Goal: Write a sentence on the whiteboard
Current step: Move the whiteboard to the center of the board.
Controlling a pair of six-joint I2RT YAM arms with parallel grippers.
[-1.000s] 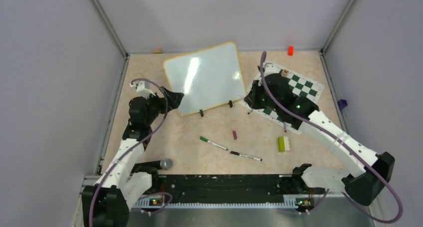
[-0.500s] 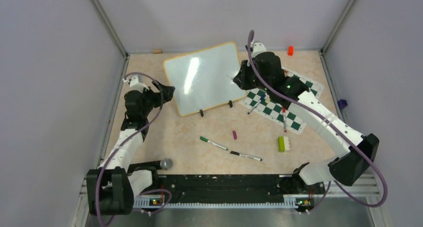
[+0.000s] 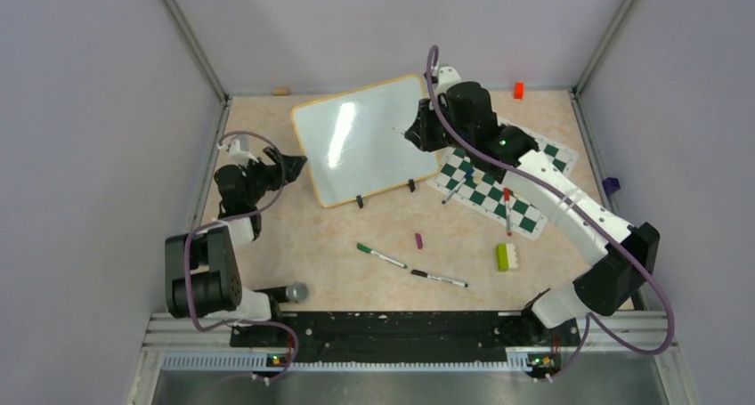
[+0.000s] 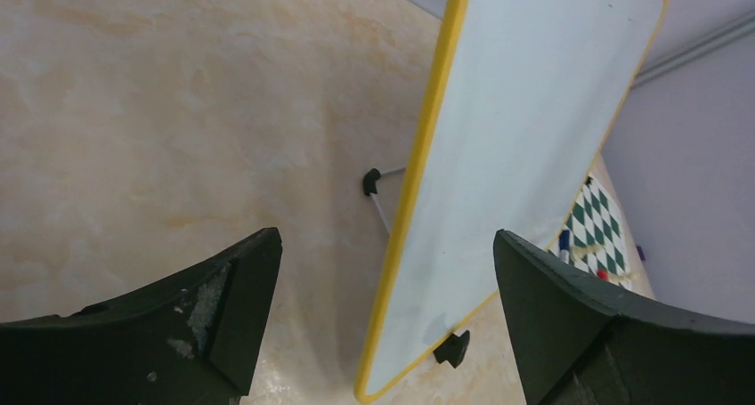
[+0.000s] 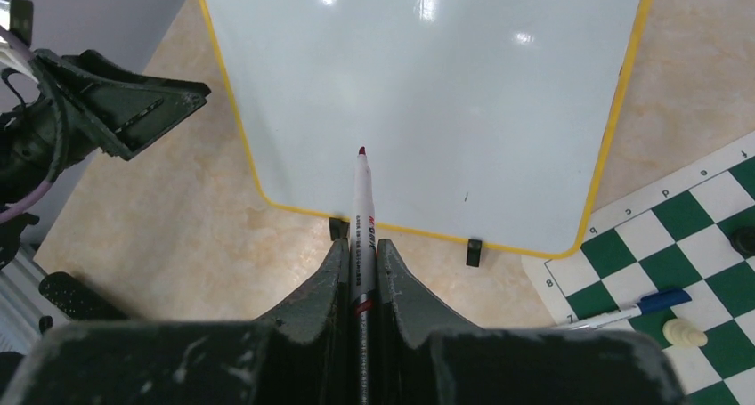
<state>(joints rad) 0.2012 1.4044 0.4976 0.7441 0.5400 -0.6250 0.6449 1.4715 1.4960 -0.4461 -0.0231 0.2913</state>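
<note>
We're on approach: right gripper (image 5: 361, 245) clamps marker (image 5: 361, 200), blank whiteboard (image 5: 418, 93) just ahead; left gripper (image 4: 383, 240) gapes empty. Next we close left gripper on board's left edge.

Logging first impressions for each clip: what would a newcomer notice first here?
The whiteboard, propped at a tilt at the back centre of the scene, is glossy and blank. The right gripper, at the board's right side, is shut on a red-tipped marker aimed at the board's face. The left gripper hangs open by the board's left edge.
</note>
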